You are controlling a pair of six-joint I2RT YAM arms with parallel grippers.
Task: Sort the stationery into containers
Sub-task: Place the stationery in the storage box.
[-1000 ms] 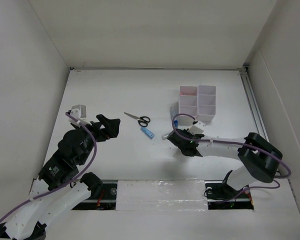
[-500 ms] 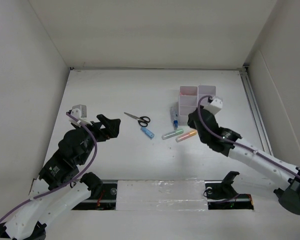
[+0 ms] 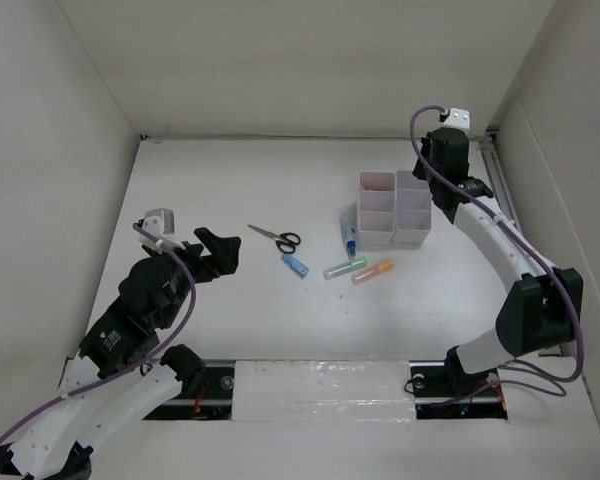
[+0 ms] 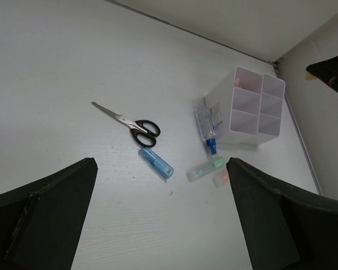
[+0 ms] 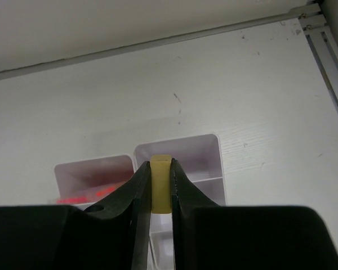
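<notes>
The organiser [image 3: 410,236] is standing toward the far right of the table [image 3: 210,180]. I'm seeing a pink-red thing [image 5: 87,194] lying in its far-left compartment, while the other cells are looking empty as far as I can tell. The right gripper [image 5: 159,165] is clamping a small yellow piece [image 5: 160,194] and hovering above the far-right compartment, so I'm judging that drop as not yet made. Most of the sorting is waiting. The blue-capped pen [image 3: 351,235] is lying just beside the organiser's left wall, and the green marker [image 3: 338,269], orange marker [image 3: 372,271], blue tube [image 3: 295,265] and scissors [image 3: 277,238] are lying loose on the table. The left gripper [image 4: 163,225] is hanging with its jaws wide apart, holding nothing, on the near-left side of those items.
</notes>
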